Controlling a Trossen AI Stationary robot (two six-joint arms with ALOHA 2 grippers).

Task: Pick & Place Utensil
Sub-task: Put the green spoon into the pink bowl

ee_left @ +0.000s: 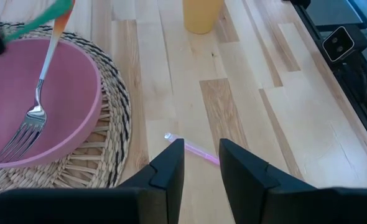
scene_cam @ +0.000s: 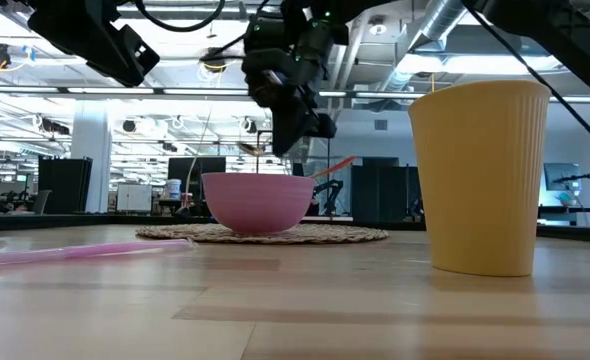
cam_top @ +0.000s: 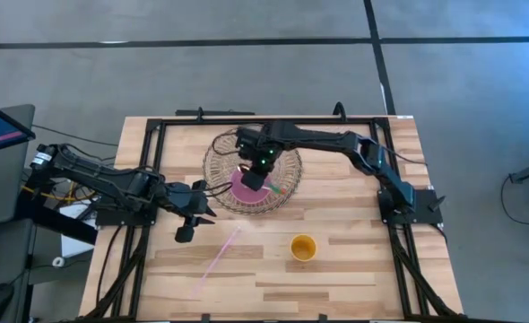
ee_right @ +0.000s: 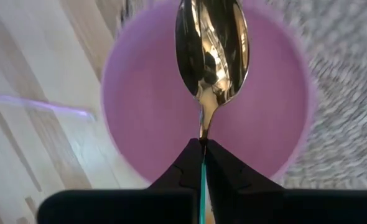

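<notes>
A pink bowl (cam_top: pixel 244 186) sits on a round woven mat (cam_top: pixel 218 160). A metal fork (ee_left: pixel 27 124) with an orange and white handle lies in the bowl, tines on the bottom and handle leaning over the rim. My right gripper (cam_top: pixel 254 172) hovers over the bowl, shut on a gold spoon (ee_right: pixel 209 46). My left gripper (ee_left: pixel 202 158) is open, just left of the mat above the table, over the far end of a pink straw (ee_left: pixel 193 149). The straw (cam_top: pixel 218 258) lies flat on the wood. My right gripper pinches the spoon by its thin handle (ee_right: pixel 203 142), just behind the spoon's bowl, between both fingertips. The fingers lie across the handle and slant downward from above. The spoon is lifted clear, its bowl (ee_right: pixel 209 46) pointing away from the fingers over the pink bowl (ee_right: pixel 140 112).
A yellow ribbed cup (cam_top: pixel 303 248) stands upright on the near right part of the table, large in the low view (scene_cam: pixel 480 175). A black frame (cam_top: pixel 148 135) borders the wooden top. Bare wood lies between straw and cup.
</notes>
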